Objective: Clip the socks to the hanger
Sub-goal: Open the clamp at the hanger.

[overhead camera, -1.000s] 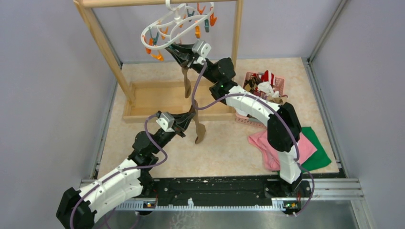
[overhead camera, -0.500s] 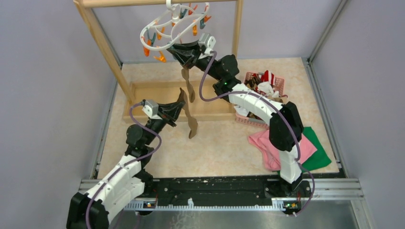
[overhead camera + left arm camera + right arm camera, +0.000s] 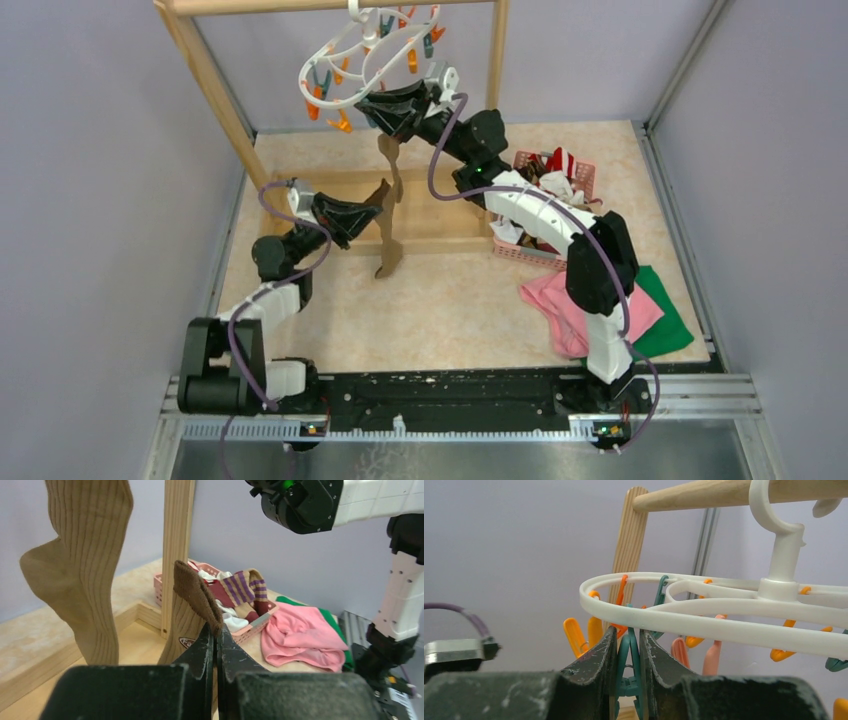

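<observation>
Left fingers point(image 3: 202, 652) are pinched tight together on the dark cuff of the brown-cuffed sock point(image 3: 196, 594). Its toe dangles free over the tabletop point(image 3: 450, 300), left of centre. At the far side, the right fingers point(image 3: 599, 655) are nearly closed, squeezing a teal clip point(image 3: 625, 655). That clip hangs from the near band of the white hanger point(image 3: 724, 629), which is hooked on the wooden rack point(image 3: 225, 100). A ribbed tan sock point(image 3: 85, 570) hangs just below that clip, but whether the clip actually bites it, I cannot tell. More socks wait in the pink basket point(image 3: 588, 178) on the right.

The step in hand, as I read it, is getting a cuff into an opened clip. To do it well, the right arm should press the clip's handles squarely so the mouth gapes wide. It should avoid any sideways push, because the hanger hangs free and will tilt or swing. The left arm should bring its cuff up from below, edge first, deep into the mouth rather than just at the lip. Let the clip close first, check that it holds, and only then release the sock. Mind the two hanging socks don't tangle.
</observation>
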